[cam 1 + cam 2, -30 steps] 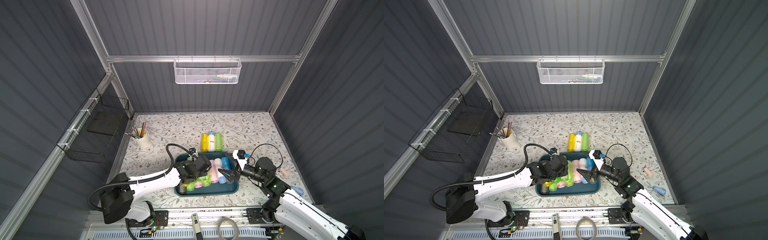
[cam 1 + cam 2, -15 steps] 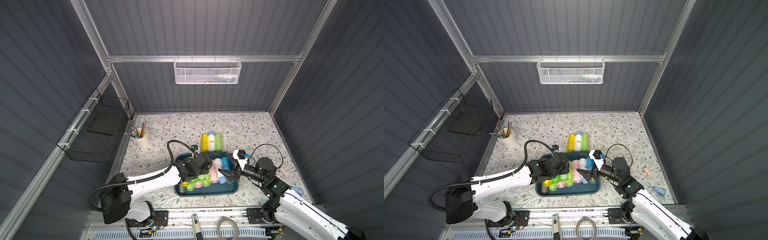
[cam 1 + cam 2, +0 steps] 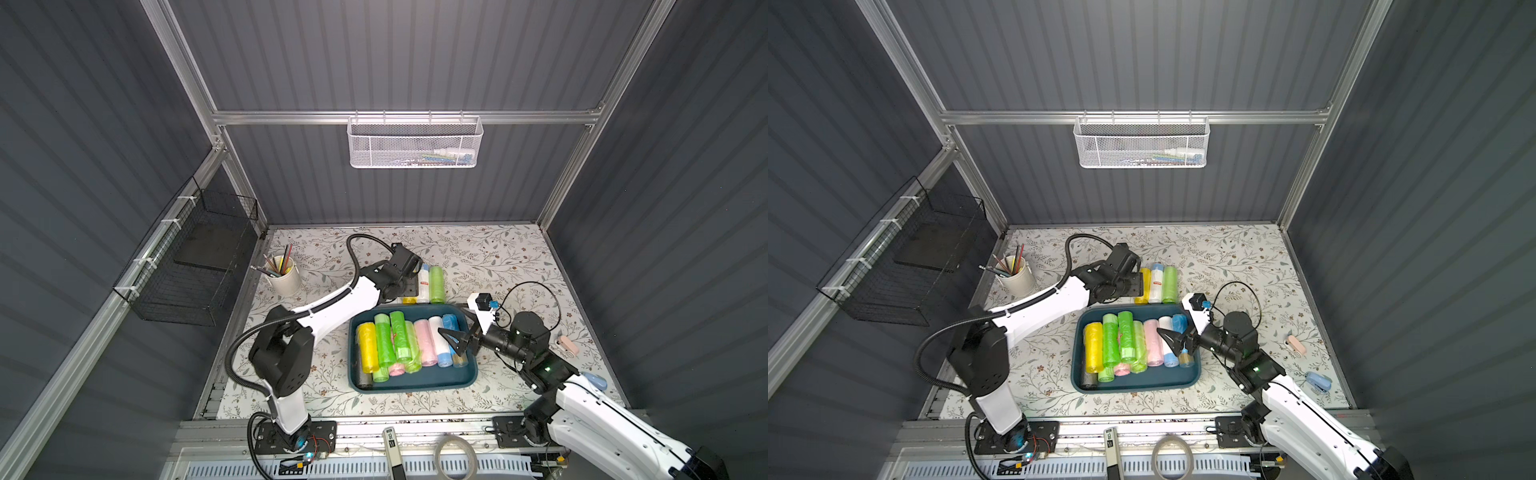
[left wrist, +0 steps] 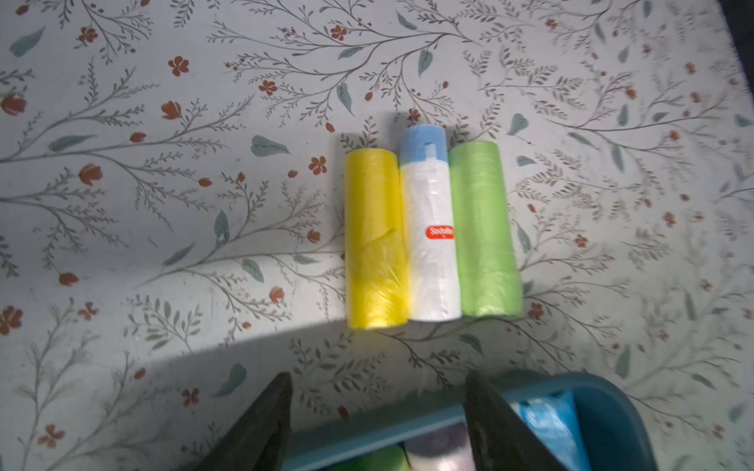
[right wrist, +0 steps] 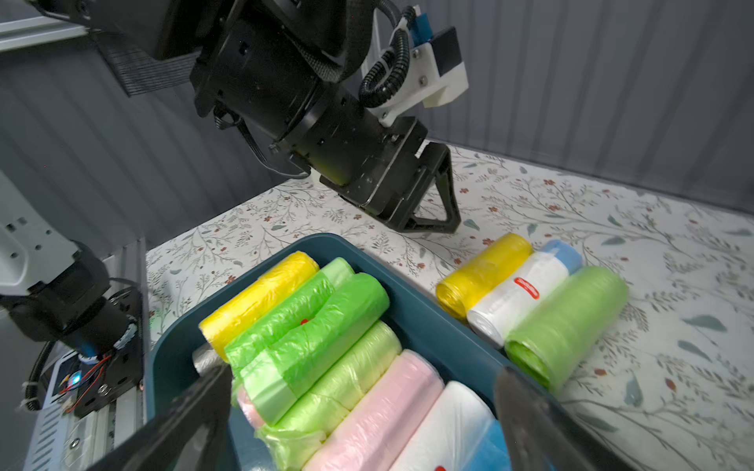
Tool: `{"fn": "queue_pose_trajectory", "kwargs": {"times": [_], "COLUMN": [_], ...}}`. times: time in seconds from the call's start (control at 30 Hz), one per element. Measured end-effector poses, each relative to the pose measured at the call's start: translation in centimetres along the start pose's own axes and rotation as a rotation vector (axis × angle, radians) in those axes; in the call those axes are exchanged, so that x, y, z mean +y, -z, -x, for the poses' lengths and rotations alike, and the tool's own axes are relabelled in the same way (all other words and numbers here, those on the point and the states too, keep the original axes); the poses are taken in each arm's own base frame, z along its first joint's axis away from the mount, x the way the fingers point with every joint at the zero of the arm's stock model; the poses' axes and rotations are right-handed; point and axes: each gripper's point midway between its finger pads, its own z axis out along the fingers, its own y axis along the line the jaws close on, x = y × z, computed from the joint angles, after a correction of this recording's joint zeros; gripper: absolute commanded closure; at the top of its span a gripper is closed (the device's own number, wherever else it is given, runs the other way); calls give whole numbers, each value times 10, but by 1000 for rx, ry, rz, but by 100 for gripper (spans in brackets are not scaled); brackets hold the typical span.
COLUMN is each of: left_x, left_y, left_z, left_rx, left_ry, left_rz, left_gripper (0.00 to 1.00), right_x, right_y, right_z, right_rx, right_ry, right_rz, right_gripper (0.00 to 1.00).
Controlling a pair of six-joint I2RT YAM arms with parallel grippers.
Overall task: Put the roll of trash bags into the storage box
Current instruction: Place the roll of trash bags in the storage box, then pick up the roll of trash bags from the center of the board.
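1. At the left gripper (image 4: 377, 377): jaws apart, nothing between them, above the table just beside the far rim of the storage box (image 3: 415, 381).
2. At the right gripper (image 5: 363, 372): jaws wide apart, also empty, above the rolls already in the box (image 3: 399, 340).
3. Outside the box, on the table just beyond that far rim: yellow roll (image 4: 373, 240), white roll with blue end (image 4: 432, 244), green roll (image 4: 483, 232), side by side and touching.
4. Danger of catching two rolls in one closing, or of landing a finger on top of a neighbour, owing to no gap between them.
5. Danger of rolling away: round, smooth plastic, probably easy to push sideways with one finger before the closing.
6. Danger of slipping out during the lift, owing to soft film probably yielding under the pads.
7. Danger of bumping the rim or the right gripper on the way back, given two grippers near the same box.
8. Little free floor in the box; likely landing on top of other rolls, with possible rolling over the low rim.
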Motion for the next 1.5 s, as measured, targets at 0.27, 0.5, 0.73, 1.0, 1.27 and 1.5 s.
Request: {"fn": "queue_pose_trajectory", "kwargs": {"times": [0.27,0.5,0.73,1.0,1.27,1.5], "left_x": [6,22,26,24,29,33], "left_y": [-71,-101,-111,-114,-113,-91], "left_z": [-11,-21,-18,-14,-10,1], "left_rx": [108,167,172,160,123,75], "left_ry": [-130,-124,-111,-96,-81,-74], "left_rz": [83,101,96,74,80,90], "left_gripper": [31,32,38,53,59,61], "right_x": [-47,-52,-50,-50,-50,-50], "right_y": [-3,-2,-2,-2,-2,-2], "right_z": [-18,-18,-16,-16,-16,-16], "right_rx": [69,69,63,64,64,64], "right_ry": [-170,-203,-207,-207,-207,-207], "right_rz": [-138,-149,-145,-143,-143,-142], "right_gripper": [1,1,1,1,1,1]}}
